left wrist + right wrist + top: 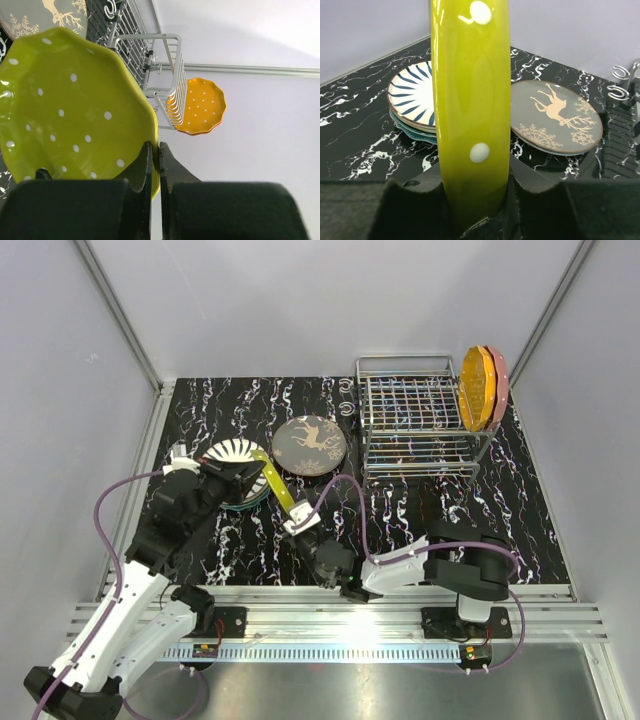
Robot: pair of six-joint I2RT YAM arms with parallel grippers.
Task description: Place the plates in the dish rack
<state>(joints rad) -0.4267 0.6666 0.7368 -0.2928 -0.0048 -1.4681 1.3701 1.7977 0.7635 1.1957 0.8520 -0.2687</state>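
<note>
The dish rack (410,410) has free slots except its right end, blocked by orange plate (477,390) and pink plate (499,380).

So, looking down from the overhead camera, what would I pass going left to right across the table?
striped plate atop a stack, yellow-green plate lifted on edge, grey deer plate, dish rack, orange plate, pink plate (both upright at the rack's right end).
</note>
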